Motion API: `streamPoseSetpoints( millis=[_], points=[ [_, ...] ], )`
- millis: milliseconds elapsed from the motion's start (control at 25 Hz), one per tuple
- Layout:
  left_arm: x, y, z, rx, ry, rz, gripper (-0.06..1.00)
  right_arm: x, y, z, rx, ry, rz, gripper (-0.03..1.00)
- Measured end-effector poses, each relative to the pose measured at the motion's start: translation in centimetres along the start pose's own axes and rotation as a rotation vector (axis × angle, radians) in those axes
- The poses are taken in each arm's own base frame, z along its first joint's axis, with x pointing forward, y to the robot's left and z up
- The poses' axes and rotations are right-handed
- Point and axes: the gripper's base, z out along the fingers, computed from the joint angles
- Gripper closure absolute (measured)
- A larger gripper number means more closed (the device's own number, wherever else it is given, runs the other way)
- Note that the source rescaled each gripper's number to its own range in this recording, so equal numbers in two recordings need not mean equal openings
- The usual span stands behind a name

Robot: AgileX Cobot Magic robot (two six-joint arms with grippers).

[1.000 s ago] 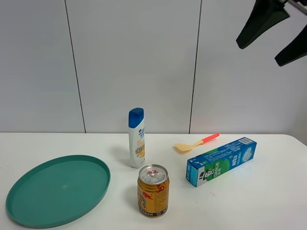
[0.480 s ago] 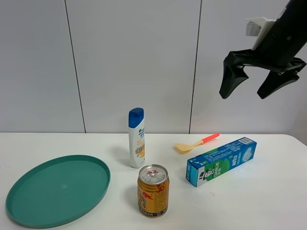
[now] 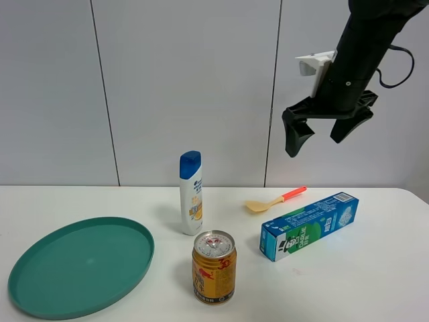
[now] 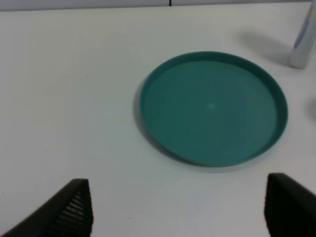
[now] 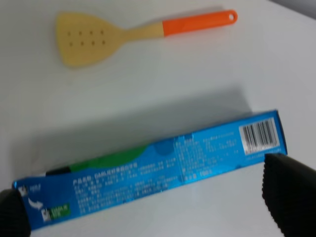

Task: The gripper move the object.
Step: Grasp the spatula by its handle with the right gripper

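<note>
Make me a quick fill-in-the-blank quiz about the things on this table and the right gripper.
The spatula has a tan blade and an ____ handle.
The shampoo bottle stands ____ on the table.
The right gripper hovers above the table with its jaws ____.
Missing words: orange; upright; open.

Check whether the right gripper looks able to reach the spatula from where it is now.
Probably yes. The right gripper hangs open, high over the toothpaste box; the spatula lies just beyond, apart from the box, on bare table. Nothing stands over it, so a descent looks unobstructed.
</note>
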Motion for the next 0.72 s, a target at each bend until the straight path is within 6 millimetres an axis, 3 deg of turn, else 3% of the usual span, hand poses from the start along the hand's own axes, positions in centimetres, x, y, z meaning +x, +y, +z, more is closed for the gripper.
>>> streamPoseSetpoints(
  millis=[200,440,720],
  points=[
    [0.0,0.0,0.0,0.000,0.000,0.000,-0.06,-3.3,-0.5,1.8,0.021,-0.020,0.006,0.05],
    [0.0,0.0,0.0,0.000,0.000,0.000,-0.06,-4.8,-0.9,3.6,0.098,0.066,-0.389,0.11],
    [0.0,0.0,0.0,0.000,0.000,0.000,-0.06,-5.7,-1.5,3.7,0.186,0.012,-0.712,0.11]
  ],
)
